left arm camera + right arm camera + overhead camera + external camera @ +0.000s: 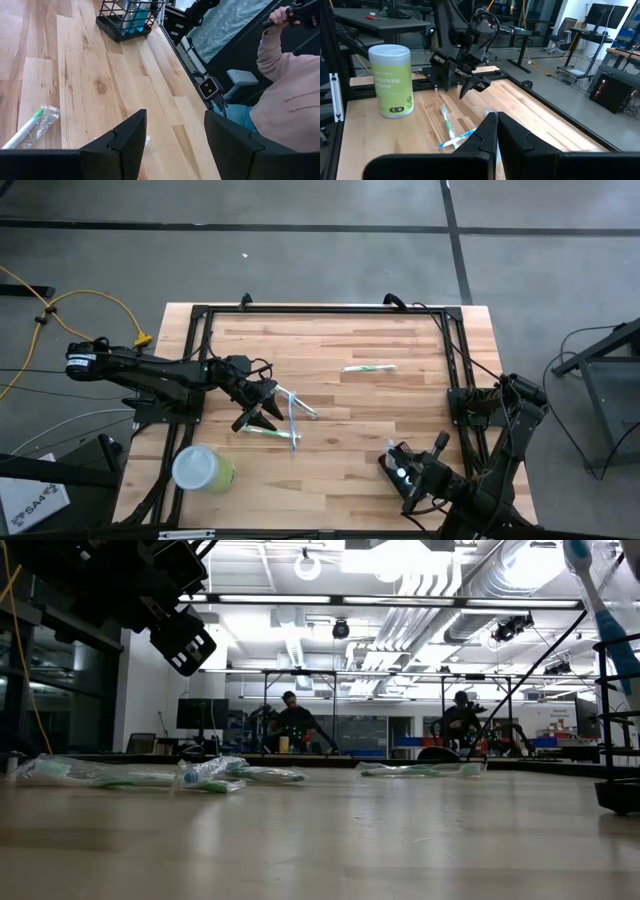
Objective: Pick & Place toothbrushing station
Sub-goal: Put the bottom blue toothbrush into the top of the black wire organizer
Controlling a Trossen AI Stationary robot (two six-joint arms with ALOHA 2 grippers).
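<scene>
**Wooden table, holder untouched: the pick is not yet begun**

Pale wooden planks make up the table (pixel 400 410), with a grey floor round it and a busy workshop behind; a person in a pink top (pixel 292 95) sits just past the table edge nearest the holder.

The black mesh holder (pixel 126 21) stands upright on the wood, close to that edge, with something blue standing in it; nothing grips it and nothing touches it.

The left gripper (pixel 175 145) is well apart from the holder, raised off the table, its two fingers about half open and empty; it points roughly towards the holder across a bare run of planks. Loose toothbrushes (pixel 290 418) lie under and just beside this gripper, far from the holder; one more wrapped brush (pixel 368 367) lies on its own, also apart from the holder. The lime-green cup (pixel 203 470) stands farther from the holder than any of these.

The right gripper (pixel 495 131) has its fingers drawn almost together with nothing between them; the holder does not show in its own view, and how near it sits to the holder I cannot tell for sure.

As I judge it, none of the task is done; the holder is neither grasped, lifted nor set anywhere new. Everything is left: a gripper must reach the holder, close on its wire wall or rim, lift it level so the contents do not spill, and put it down at its place; where that place is, the pictures do not show.
</scene>
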